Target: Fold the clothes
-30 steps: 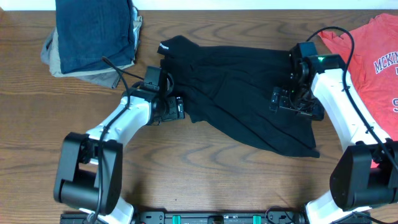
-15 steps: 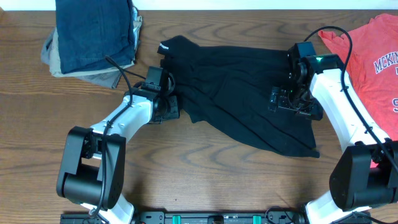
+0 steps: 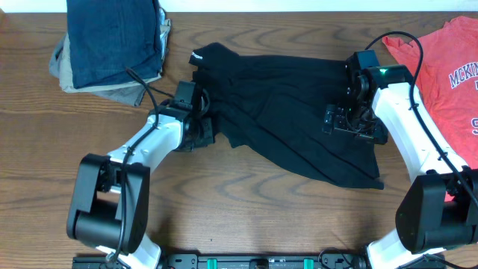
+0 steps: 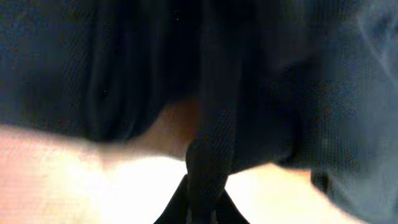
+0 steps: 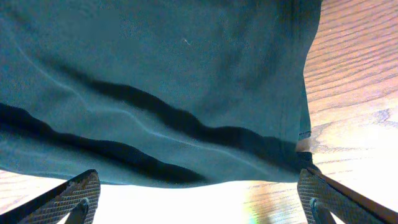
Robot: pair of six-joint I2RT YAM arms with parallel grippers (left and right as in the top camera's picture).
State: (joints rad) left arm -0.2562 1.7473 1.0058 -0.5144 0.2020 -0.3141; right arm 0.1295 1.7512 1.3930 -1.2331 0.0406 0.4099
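My left gripper is clenched on a ridge of the black shirt at its left edge. In the wrist view the pinched fold runs straight up from between my jaws. My right gripper is spread wide and holds nothing. The shirt's hem lies just ahead of its fingers, with bare table beside the right one.

To do this well, I judge the right side should pinch that hem as a single edge before any lift. Then both sides rise together so the cloth spreads evenly.

A red shirt lies just outside my right arm, and a jeans pile sits beyond my left. Neither blocks me, though a wide swing could snag them.
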